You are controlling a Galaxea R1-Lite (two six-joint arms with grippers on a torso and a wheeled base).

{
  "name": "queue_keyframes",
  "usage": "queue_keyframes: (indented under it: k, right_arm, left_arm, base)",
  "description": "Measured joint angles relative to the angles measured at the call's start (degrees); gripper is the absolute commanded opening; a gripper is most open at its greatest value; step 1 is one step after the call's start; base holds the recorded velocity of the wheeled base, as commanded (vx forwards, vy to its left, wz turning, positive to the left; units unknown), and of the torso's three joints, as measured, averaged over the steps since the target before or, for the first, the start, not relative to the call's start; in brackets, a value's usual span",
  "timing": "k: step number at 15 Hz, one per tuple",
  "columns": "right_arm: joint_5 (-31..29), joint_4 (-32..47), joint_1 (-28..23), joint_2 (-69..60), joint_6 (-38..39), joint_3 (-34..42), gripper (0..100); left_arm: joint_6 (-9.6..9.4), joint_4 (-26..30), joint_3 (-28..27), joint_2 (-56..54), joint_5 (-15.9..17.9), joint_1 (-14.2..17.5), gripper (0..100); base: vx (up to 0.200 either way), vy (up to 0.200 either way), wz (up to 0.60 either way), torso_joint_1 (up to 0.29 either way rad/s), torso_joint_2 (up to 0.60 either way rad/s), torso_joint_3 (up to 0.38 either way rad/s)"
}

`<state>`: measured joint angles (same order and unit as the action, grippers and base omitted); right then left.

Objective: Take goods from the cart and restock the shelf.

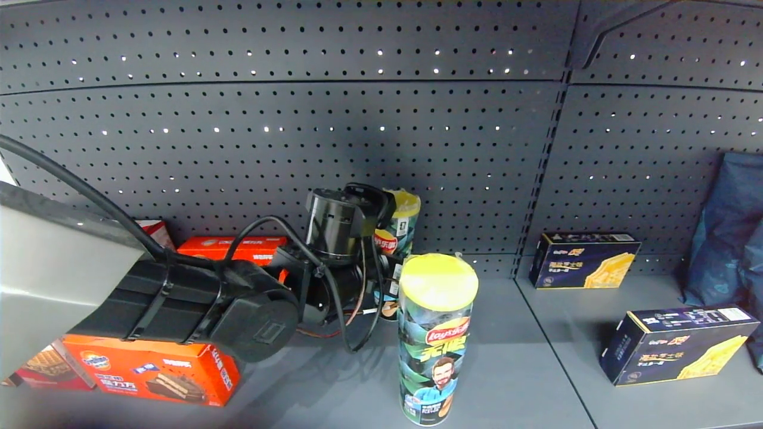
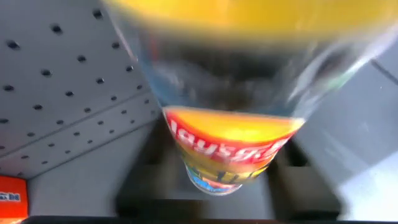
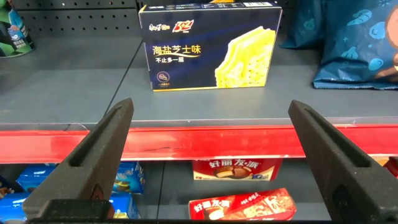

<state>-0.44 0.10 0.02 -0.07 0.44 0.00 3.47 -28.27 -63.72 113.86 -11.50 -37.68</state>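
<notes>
At the back of the shelf (image 1: 506, 369), close to the pegboard (image 1: 298, 137), the left end effector (image 1: 384, 268) grips a yellow-lidded chip can, the rear can (image 1: 400, 229), around its middle. In the left wrist view this can sits right in front of the camera, with dark blurred finger shapes on either side of its lower part. It stands slightly tilted, and its base looks to be down at the shelf surface, though the arm hides the contact.

Just in front of it and a little toward the robot's right, a 2nd can of the same kind, the front can (image 1: 437, 345), stands upright and apart from the end effector. To the left, under the left arm, a front orange box (image 1: 161, 372) lies flat near the shelf edge, with a darker red box (image 1: 47, 369) beside it. A rear orange box (image 1: 238, 247) lies against the pegboard.

The right end effector (image 3: 209, 106) hangs before the shelf's red edge strip (image 3: 205, 140) with its 2 fingers (image 3: 93, 162) spread wide and holding nothing. Beyond it a near navy box (image 3: 211, 46) stands on the shelf. In the head view it lies on the right bay, a far navy box (image 1: 581, 259) lies behind it, and blue bags (image 1: 727, 232) lean at the far right. Below the strip, red packs (image 3: 236, 168) and blue packs (image 3: 127, 177) sit on a lower shelf.
</notes>
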Motion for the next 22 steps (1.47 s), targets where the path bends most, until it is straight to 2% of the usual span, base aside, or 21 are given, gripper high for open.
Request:
queue_keyframes:
  k: [6,11,15,17,20,22]
  right_arm:
    - [0.0,0.0,0.0,0.0,0.0,0.0,100]
    - [0.0,0.0,0.0,0.0,0.0,0.0,100]
    - [0.0,0.0,0.0,0.0,0.0,0.0,100]
    - [0.0,0.0,0.02,0.0,0.0,0.0,100]
    - [0.0,-0.02,0.0,0.0,0.0,0.0,100]
    - [0.0,-0.02,0.0,0.0,0.0,0.0,100]
  left_arm:
    - [-0.02,-0.02,3.11,-1.87,0.06,-0.52,100]
    - [-0.39,0.0,11.08,-9.09,0.17,0.23,100]
    - [-2.28,0.16,18.41,-16.23,0.39,2.79,100]
    - [-2.41,0.22,20.75,-18.24,0.37,3.43,100]
    - [-2.72,0.17,21.49,-19.29,0.06,3.67,100]
    - [-2.69,0.24,20.83,-18.41,-1.41,3.69,100]
  base:
    - [0.0,0.0,0.0,0.0,0.0,0.0]
    - [0.0,0.0,0.0,0.0,0.0,0.0]
    - [0.0,0.0,0.0,0.0,0.0,0.0]
    - [0.0,0.0,0.0,0.0,0.0,0.0]
    - [0.0,0.0,0.0,0.0,0.0,0.0]
    - [0.0,0.0,0.0,0.0,0.0,0.0]
